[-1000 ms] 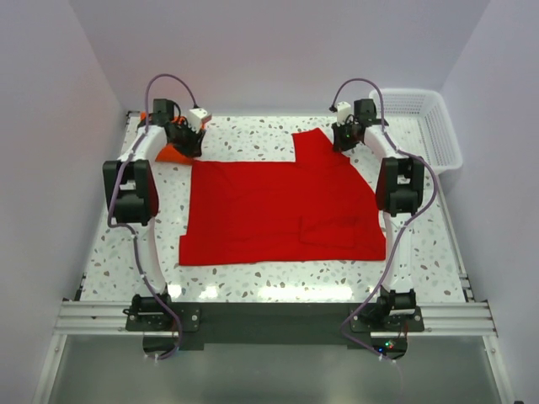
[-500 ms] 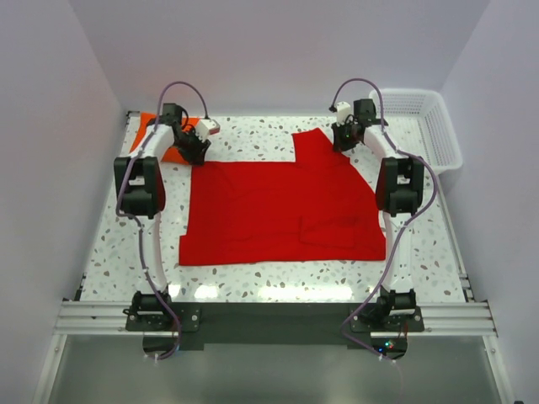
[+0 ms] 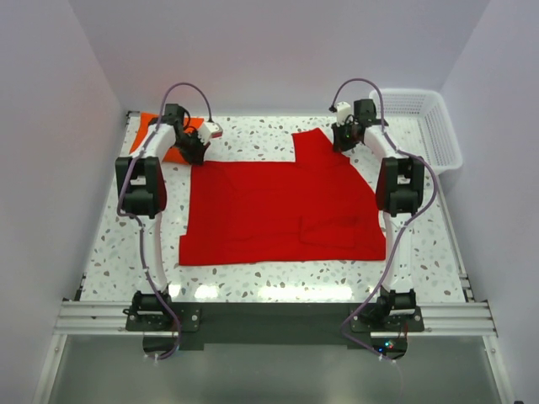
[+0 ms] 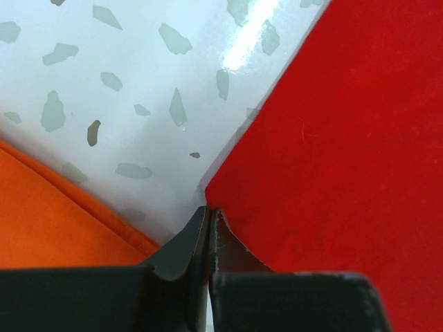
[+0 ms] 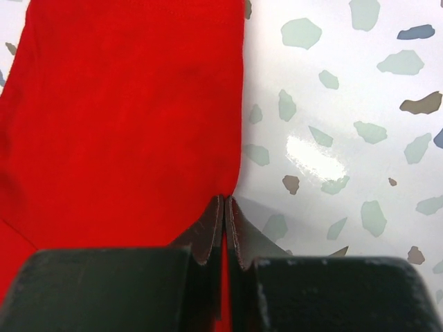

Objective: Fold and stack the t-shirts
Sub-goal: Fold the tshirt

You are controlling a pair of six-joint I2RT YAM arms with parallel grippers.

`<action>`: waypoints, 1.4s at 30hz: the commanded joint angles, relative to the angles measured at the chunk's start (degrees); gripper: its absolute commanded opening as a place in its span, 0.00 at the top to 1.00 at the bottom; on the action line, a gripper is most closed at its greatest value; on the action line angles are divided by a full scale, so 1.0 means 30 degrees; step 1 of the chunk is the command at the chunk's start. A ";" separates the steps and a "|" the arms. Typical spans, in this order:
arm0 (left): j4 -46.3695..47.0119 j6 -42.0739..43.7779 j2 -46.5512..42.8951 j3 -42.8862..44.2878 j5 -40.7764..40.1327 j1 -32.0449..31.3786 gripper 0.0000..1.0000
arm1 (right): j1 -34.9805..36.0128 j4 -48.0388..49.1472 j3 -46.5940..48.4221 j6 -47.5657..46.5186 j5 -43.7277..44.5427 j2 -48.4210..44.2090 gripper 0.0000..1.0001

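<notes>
Container: one white lattice basket [image 3: 425,118] stands at the far right corner, over the right edge of the table [image 3: 253,135]. The top view shows only its lattice walls and floor. Both shirts lie outside it, on the table.

Red shirt [image 3: 278,210]: spread flat over the middle of the speckled table. It is plain bright red. One short sleeve projects toward the far side on the right. The near edge runs straight. A shallow crease crosses the cloth near the near right corner. The surface is otherwise smooth.

Orange shirt [image 3: 149,122]: at the far left corner of the table, a small flat piece partly covered by the left arm. In the left wrist view its edge lies just beside the far left corner of the red shirt, with a strip of bare table between them.

Left gripper [image 4: 208,216]: low at the far left corner of the red shirt. Its jaws are clenched together, and the corner of the cloth runs in at the tips.

Right gripper [image 5: 224,207]: low at the right edge of the projecting sleeve. Its jaws are clenched, with a thin line of red cloth showing between them, so it is grasping the red shirt.
</notes>
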 commanded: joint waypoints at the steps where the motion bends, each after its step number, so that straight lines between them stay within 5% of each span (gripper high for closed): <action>1: 0.0429 -0.0302 -0.0954 -0.0121 0.0600 0.0026 0.99 | -0.0188 0.0534 -0.0259 0.0313 -0.0965 -0.1772 1.00; 23: 0.4065 0.1069 -0.6813 -0.6126 0.1889 0.0027 1.00 | -0.1681 0.1122 -0.3069 0.1107 -0.3546 -0.5727 1.00; 42: 0.5354 0.4117 -1.2817 -1.3244 0.2446 0.0231 1.00 | -0.2561 0.0654 -1.1270 -0.0591 -0.4894 -1.3313 1.00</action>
